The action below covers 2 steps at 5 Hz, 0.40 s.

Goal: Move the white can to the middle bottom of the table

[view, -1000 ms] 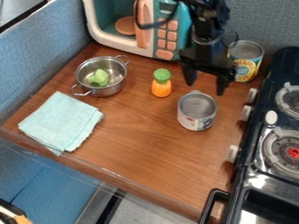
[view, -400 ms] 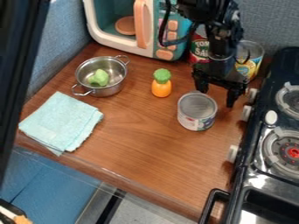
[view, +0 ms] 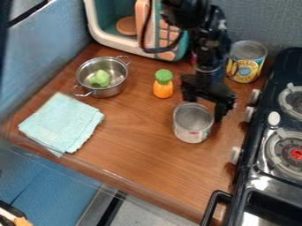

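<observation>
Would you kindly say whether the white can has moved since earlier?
Yes: the white can has shifted slightly away from the toy microwave, toward the near table edge.

Blue-grey textured wall (view: pixel 44 59) is rising along the table's left edge; a similar back wall (view: pixel 262 22) is standing behind the far edge. Wood-grain table (view: pixel 141 145) is spreading between. Black stove (view: pixel 282 66) is lining its right edge, metal catching light.

Your camera looks down at a slant on the table (view: pixel 135 132), facing the toy microwave (view: pixel 121 43), seemingly from fairly near.
</observation>
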Each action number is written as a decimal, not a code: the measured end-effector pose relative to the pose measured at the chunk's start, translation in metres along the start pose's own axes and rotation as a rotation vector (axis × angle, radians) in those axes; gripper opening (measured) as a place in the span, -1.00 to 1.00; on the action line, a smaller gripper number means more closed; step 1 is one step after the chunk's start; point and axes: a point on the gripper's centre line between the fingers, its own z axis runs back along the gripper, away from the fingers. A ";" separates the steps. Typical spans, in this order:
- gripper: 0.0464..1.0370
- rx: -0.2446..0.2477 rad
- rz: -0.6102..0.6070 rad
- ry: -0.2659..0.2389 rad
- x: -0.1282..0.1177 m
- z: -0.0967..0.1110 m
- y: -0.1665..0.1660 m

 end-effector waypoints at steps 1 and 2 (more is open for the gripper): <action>0.92 -0.004 -0.009 0.011 -0.024 0.009 0.009; 0.92 0.002 -0.029 0.045 -0.052 0.012 0.018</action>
